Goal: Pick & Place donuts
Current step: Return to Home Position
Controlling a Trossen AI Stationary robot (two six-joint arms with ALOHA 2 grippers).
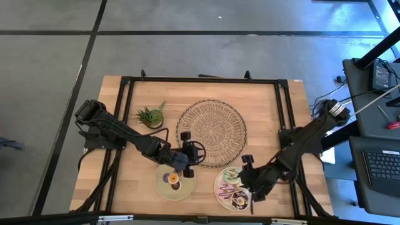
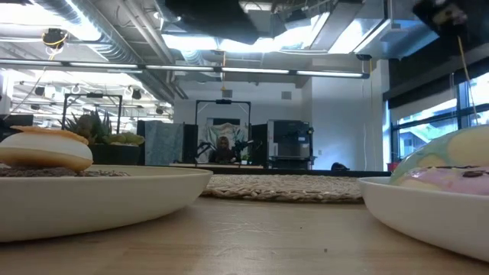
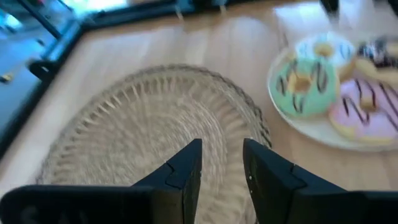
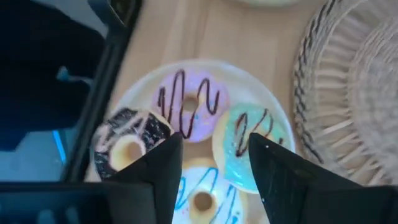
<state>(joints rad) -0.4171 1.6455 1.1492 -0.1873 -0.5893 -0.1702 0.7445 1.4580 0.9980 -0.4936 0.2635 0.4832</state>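
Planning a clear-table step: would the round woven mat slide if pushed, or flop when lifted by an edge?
Woven mat looks thin, flat and open-weave, so it is probably light and likely to slide on the smooth wooden table rather than tip. Its looped rim suggests some sag if lifted by one edge; stiffness is unconfirmed.

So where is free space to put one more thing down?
The woven mat is bare, also the wood between it and the right rail. Crowded: the front middle, with the gray plate, the white plate of donuts, the left gripper and right gripper.
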